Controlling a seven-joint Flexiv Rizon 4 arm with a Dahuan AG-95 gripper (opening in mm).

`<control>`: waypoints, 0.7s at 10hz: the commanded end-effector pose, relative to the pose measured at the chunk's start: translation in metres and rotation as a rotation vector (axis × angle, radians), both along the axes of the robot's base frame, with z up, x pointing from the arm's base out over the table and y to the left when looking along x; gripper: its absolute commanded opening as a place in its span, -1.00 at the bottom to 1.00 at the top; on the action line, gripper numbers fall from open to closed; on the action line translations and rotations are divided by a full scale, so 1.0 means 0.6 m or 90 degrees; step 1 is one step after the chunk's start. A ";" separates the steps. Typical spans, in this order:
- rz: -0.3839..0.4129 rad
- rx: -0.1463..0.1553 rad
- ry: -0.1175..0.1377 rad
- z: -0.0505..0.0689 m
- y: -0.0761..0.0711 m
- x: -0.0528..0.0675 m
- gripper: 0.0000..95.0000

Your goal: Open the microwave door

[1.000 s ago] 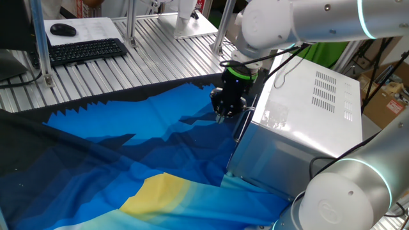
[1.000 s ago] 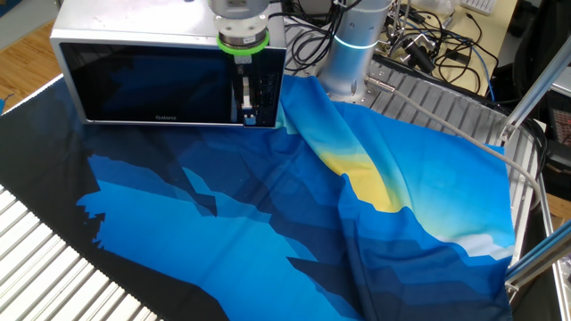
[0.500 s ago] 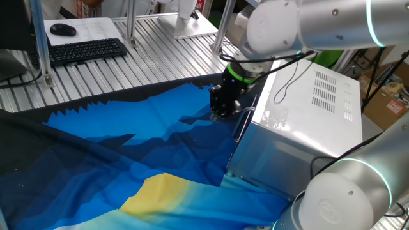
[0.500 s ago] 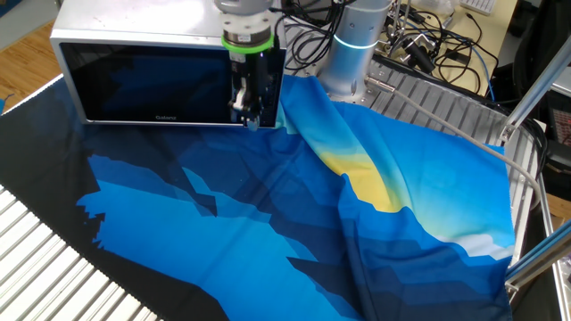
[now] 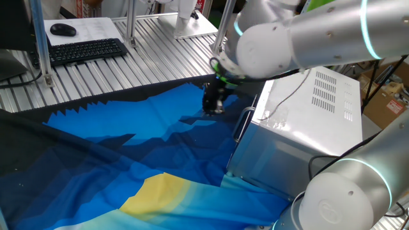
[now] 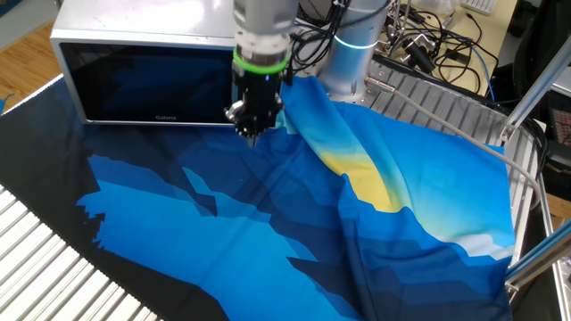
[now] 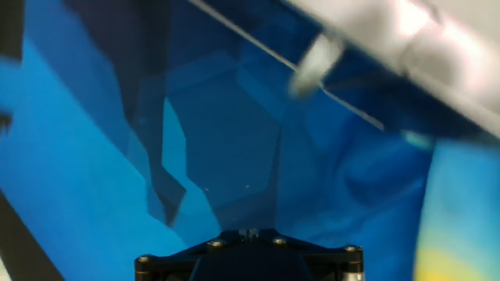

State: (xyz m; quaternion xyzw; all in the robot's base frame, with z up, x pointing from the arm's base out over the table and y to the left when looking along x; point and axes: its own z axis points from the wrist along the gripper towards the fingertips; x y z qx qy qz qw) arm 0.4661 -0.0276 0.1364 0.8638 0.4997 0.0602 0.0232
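one arm works over the counter (image 5: pixel 96 70), its hand (image 6: pixel 252 125) pointing straight down just in front of the microwave (image 5: pixel 307 121). the hand is closed tight, jaws together, with nothing between them. it hangs low over the blue cloth (image 6: pixel 268 223); whether the tips touch the cloth i cannot tell.

the microwave sits at the far edge of the cloth in the other fixed view, silver box with vent slots on its casing. the microwave door (image 6: pixel 152 85) is closed flat against the front, dark glass in a silver frame. the handle (image 5: pixel 241 124) is a slim silver bar near the door's edge; the hand stands just beside it, out in front, apart from it.

in the hand view the cloth fills most of the frame, with the handle's end (image 7: pixel 312 66) and the silver lower edge of the microwave blurred across the upper right.

a keyboard (image 5: pixel 86 50) and mouse (image 5: pixel 62 29) lie close together on the ribbed metal top. a yellow patch (image 6: pixel 366 183) marks the cloth near the arm's base.
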 end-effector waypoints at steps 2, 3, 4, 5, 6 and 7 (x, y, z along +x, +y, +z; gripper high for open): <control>-0.081 -0.091 0.104 -0.009 0.009 0.030 -1.00; -0.084 -0.089 0.114 -0.009 0.009 0.030 -1.00; -0.083 -0.122 0.145 -0.010 0.009 0.031 -1.00; -0.087 -0.150 0.172 -0.011 0.009 0.031 -0.60; -0.083 -0.168 0.188 -0.011 0.009 0.031 -0.20; -0.071 -0.193 0.206 -0.011 0.009 0.030 0.20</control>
